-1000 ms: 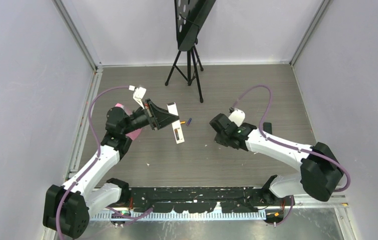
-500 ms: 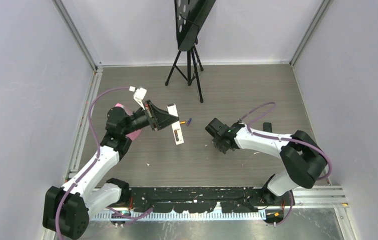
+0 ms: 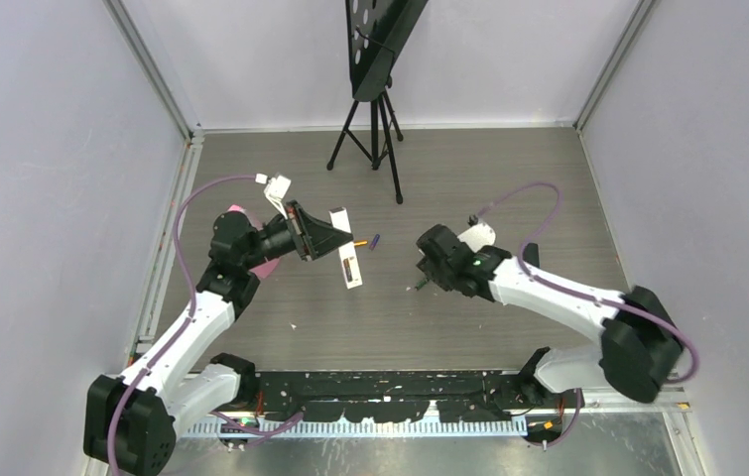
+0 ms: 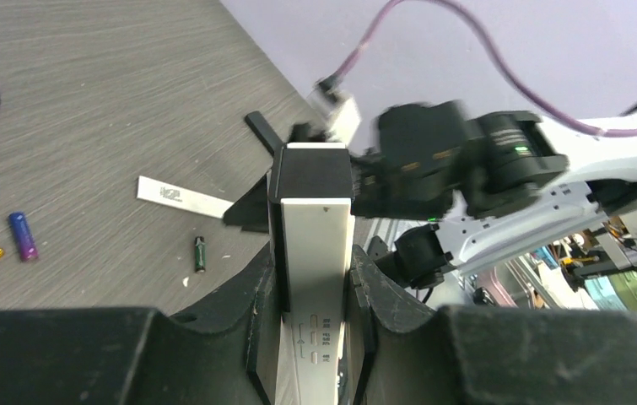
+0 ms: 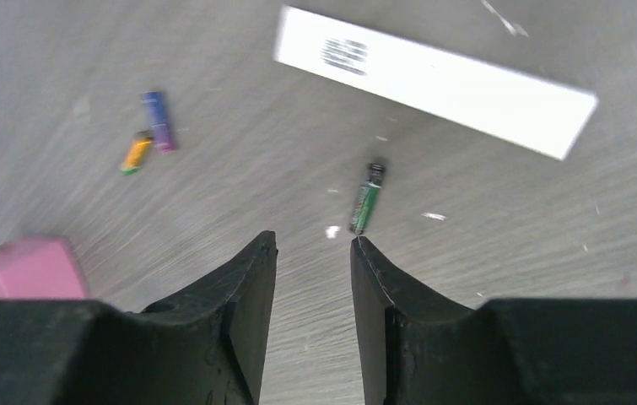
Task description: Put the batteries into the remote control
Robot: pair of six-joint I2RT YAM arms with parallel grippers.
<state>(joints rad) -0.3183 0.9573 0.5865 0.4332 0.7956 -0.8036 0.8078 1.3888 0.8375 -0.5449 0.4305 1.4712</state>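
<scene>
Remote (image 4: pixel 313 228) sat pinched in my left gripper (image 4: pixel 312 291), steadied for loading. Right gripper (image 5: pixel 313 253) hung spread beside the dark battery (image 5: pixel 366 198) (next pick, I reckoned).

The grey wood-grain counter (image 3: pixel 469 188) looks like matt laminate, finely streaked and flecked with pale crumbs. The long white plastic remote control (image 4: pixel 319 253) is smooth with a soft sheen, its far end capped in black plastic. The dark green-banded battery (image 5: pixel 366 199) has a slick wrapper; at ten o'clock from it, the purple battery (image 5: pixel 159 121) and orange-yellow battery (image 5: pixel 137 153) shine like foil. The flat white cover strip (image 5: pixel 433 80) is satin, with print. The right gripper (image 5: pixel 313 245) has matt black plastic fingers (image 5: pixel 247 295).
</scene>
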